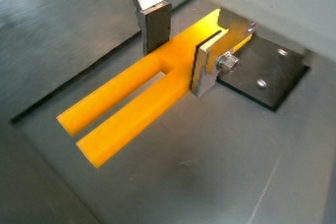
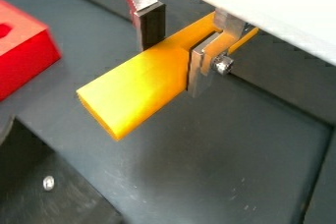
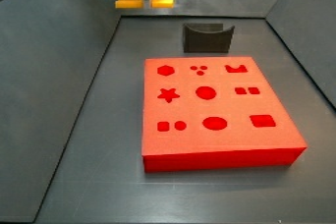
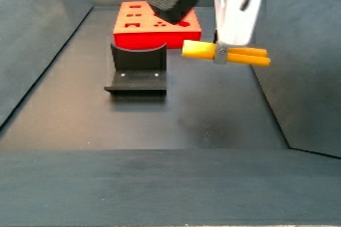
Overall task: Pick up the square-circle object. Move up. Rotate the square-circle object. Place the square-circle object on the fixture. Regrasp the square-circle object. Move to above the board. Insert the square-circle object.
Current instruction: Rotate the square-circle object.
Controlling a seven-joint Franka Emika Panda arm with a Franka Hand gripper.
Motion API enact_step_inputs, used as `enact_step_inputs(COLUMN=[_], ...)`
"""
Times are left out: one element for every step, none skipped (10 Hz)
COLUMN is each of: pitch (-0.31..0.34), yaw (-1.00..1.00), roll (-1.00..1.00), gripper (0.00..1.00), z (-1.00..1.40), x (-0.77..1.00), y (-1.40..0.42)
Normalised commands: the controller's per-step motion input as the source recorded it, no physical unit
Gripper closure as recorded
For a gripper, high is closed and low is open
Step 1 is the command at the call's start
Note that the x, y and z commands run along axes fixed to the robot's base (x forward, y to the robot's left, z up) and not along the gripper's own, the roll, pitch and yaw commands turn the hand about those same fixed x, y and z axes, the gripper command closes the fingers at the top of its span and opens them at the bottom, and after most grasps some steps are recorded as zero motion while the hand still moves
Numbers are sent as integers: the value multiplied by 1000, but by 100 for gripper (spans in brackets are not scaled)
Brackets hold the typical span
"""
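We see the pincer (image 4: 229,48) up in the air, clear of the dark floor (image 4: 200,112), pinching the square-circle object (image 4: 226,54) across its width. The yellow-orange peg lies roughly level in both side views (image 3: 144,3), sticking out on both sides of the pincer.

In both wrist views the 2 silver fingers (image 1: 205,66) (image 2: 199,63) press on opposite sides of the peg (image 1: 125,110) (image 2: 138,85), w/ a long stretch of it jutting out past them. The yellow strip beside it in a wrist view is part of the peg too.

The fixture (image 4: 136,70) stands on the floor, apart from the peg; it's between the pincer and the board in a side view (image 3: 206,37). In a wrist view its base plate (image 1: 269,71) w/ screw holes shows just behind the peg's far end, below it; we can't tell whether they touch from that view, but the side views show the peg well above the floor.

The board (image 3: 217,110) lies flat on the floor, w/ its star, circle, square and oval cut-outs facing up. A corner of it (image 2: 24,46) shows in a wrist view, off to 1 side of the peg. In a side view (image 4: 147,22) it sits behind the fixture, partly hidden by the arm.
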Motion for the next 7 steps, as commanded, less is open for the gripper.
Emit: enact_step_inputs(pitch=[-5,-5,-5,-6,-6,-6,-7], yaw=[-1000,-1000,-1000,-1000,-1000,-1000,-1000], roll=[1,1,1,1,1,1,1], gripper=[100,100,100,100,100,100,100], z=[-21,-21,-21,-21,-21,-21,-21], x=[21,21,21,21,21,20,20], y=[13,13,14,14,14,14,14])
